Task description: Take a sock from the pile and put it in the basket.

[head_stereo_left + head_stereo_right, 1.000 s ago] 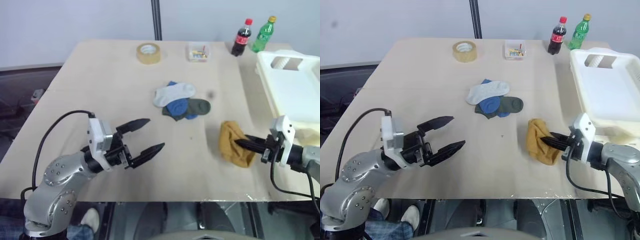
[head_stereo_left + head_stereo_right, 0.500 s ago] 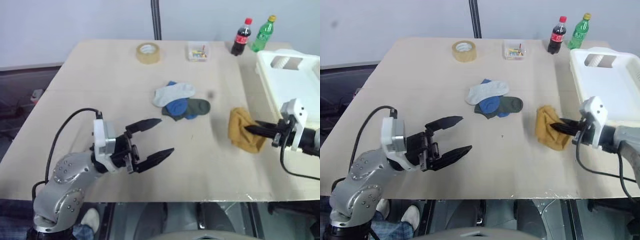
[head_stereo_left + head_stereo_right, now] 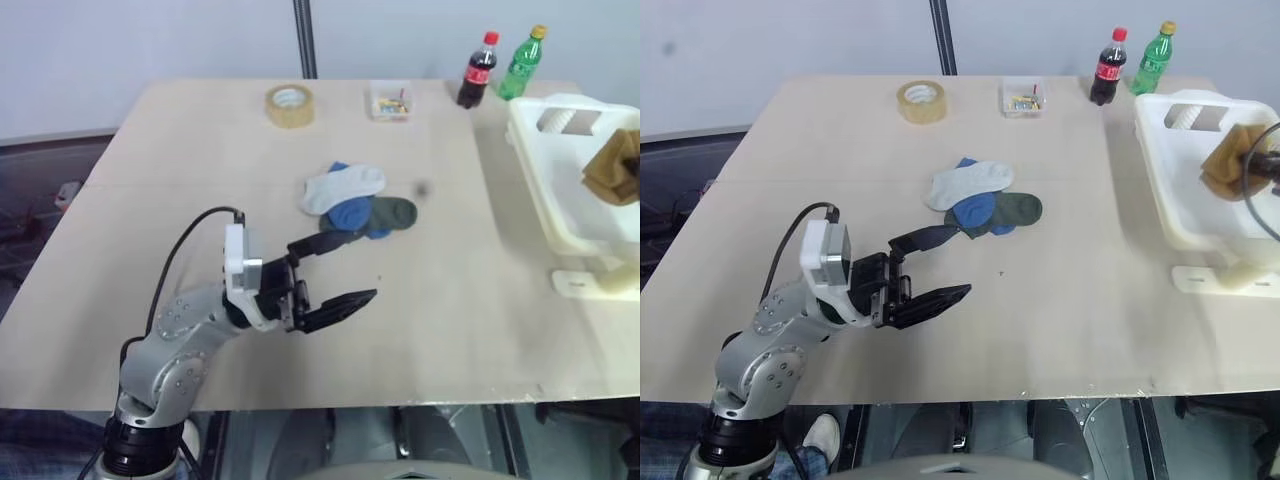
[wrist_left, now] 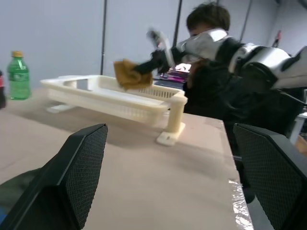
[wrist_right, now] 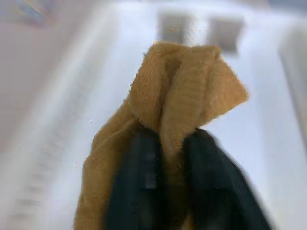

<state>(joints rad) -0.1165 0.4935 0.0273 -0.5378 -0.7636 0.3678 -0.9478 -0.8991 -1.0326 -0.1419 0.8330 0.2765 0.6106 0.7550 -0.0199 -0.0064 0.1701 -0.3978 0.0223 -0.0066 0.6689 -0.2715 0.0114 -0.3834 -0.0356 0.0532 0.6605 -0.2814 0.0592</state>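
The pile (image 3: pixel 355 200) of white, blue and dark green socks lies mid-table. A mustard-yellow sock (image 3: pixel 1225 165) hangs above the inside of the white basket (image 3: pixel 532 175) at the table's right edge. My right gripper (image 5: pixel 170 139) is shut on the sock, a fold of it pinched between the two black fingers (image 5: pixel 139 191). The left wrist view shows that gripper holding the sock (image 4: pixel 129 75) over the basket (image 4: pixel 105 93). My left gripper (image 3: pixel 355 268) hovers open and holds nothing, just in front of the pile and pointing right.
Along the far edge stand a tape roll (image 3: pixel 287 105), a small clear box (image 3: pixel 390 102), a cola bottle (image 3: pixel 477 72) and a green bottle (image 3: pixel 520 65). The basket's foot (image 3: pixel 590 283) rests on the table. A person (image 4: pixel 208 19) is behind the right arm.
My right gripper lifted the mustard sock off the table and carried it up and to the right, over the basket. My left gripper drifted a little toward the table's middle, staying open.
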